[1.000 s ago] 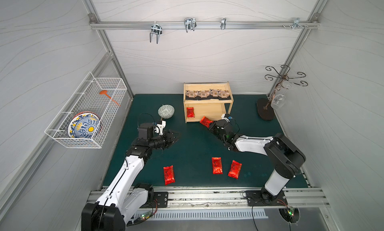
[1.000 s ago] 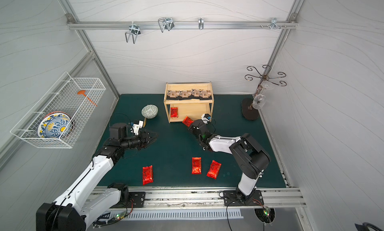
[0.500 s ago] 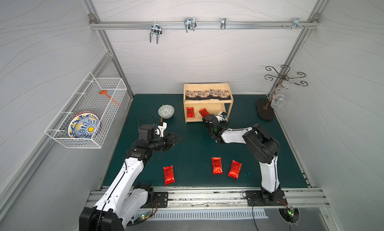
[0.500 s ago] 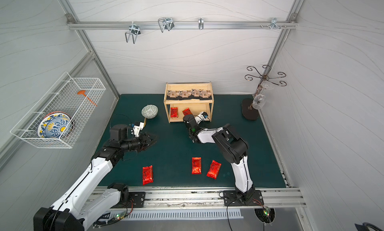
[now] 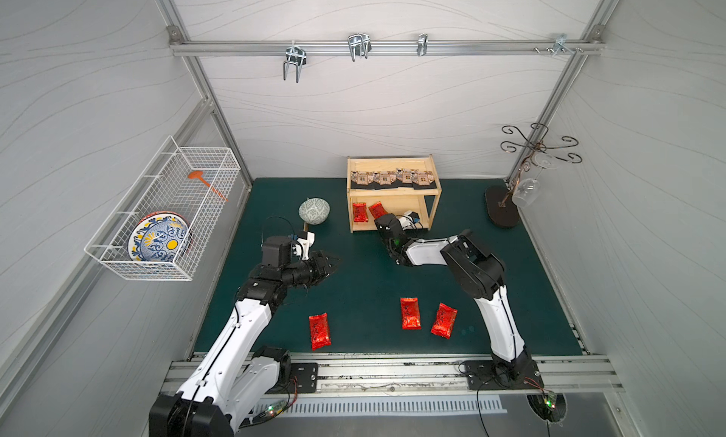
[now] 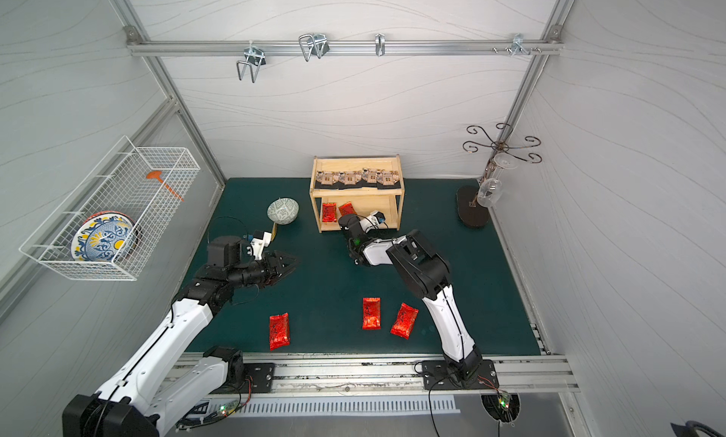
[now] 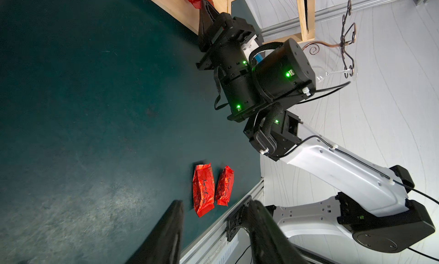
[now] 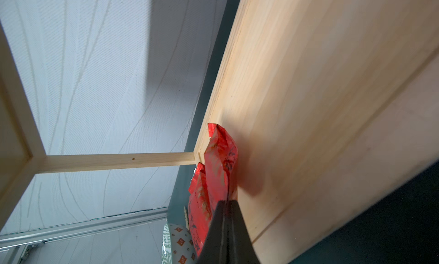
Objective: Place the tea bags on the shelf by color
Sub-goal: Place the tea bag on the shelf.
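Tea bags [image 5: 410,313] lie in two places: some on the small two-tier light wooden shelf [image 5: 433,209] in the upper middle of both top views, the rest on the dark green table [image 5: 373,274] below it.

At the far left, a white wire basket [image 5: 118,263] on the wall holds a blue-and-yellow patterned plate [image 5: 159,240] and an orange utensil [image 5: 204,181]. Right of the basket, the left gripper [image 5: 334,263] hovers over the table left of centre, jaws partly apart with nothing between them. Towards the lower edge, a lone red foil sachet [image 5: 319,331] lies flat on the table. Above the left gripper, a pale patterned ceramic bowl [image 5: 314,211] stands just left of the shelf.

On the shelf's upper tier, four beige-brown patterned packets [image 5: 393,177] with black edges sit in a close row. On the lower tier, a flat red foil sachet [image 5: 359,213] lies near the left post. Just right of it, a tilted red foil sachet [image 5: 377,209] is pinched by one edge in the right gripper [image 8: 227,203], whose jaws are closed on it. Whether this sachet touches the board I cannot tell.

Lower and further right, a straight red sachet [image 5: 410,313] and a slanted red sachet [image 5: 444,321] lie side by side on the table, near but apart. At the far right stands a black scrolled metal stand [image 5: 503,215] with a clear glass [image 5: 524,191] hanging from it.
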Available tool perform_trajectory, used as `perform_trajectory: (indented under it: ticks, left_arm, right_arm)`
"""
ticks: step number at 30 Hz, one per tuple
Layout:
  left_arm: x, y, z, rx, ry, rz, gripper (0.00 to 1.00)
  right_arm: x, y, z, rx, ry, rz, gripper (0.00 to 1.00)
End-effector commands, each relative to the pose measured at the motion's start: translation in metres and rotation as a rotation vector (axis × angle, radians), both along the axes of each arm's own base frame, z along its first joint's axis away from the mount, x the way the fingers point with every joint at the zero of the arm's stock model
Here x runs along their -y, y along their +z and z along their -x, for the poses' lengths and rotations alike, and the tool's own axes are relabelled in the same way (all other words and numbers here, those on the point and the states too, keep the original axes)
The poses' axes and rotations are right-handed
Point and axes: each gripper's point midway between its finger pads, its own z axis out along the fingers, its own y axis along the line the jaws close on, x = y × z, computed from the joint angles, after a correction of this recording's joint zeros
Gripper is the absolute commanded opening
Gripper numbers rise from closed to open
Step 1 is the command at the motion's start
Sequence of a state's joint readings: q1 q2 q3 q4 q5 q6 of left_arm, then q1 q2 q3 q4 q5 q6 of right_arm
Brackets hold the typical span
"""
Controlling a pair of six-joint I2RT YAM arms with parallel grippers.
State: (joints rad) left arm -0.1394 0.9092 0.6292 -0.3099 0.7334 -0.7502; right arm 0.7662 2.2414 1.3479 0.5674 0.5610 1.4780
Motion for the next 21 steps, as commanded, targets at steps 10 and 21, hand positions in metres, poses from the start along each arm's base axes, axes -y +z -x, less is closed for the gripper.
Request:
perform_trajectory:
  ticks: [10,21]
  left_arm:
    - [0.001,0.016,-0.006,0.058,-0.014,-0.011,0.48]
    - [0.002,0.014,-0.006,0.050,-0.017,-0.011,0.48]
  right_arm:
    - [-0.005,-0.020,-0.009,-0.057,-0.040,-0.044,0.05]
    - [-0.011,-0.024,-0.016,-0.071,-0.065,-0.087,0.09]
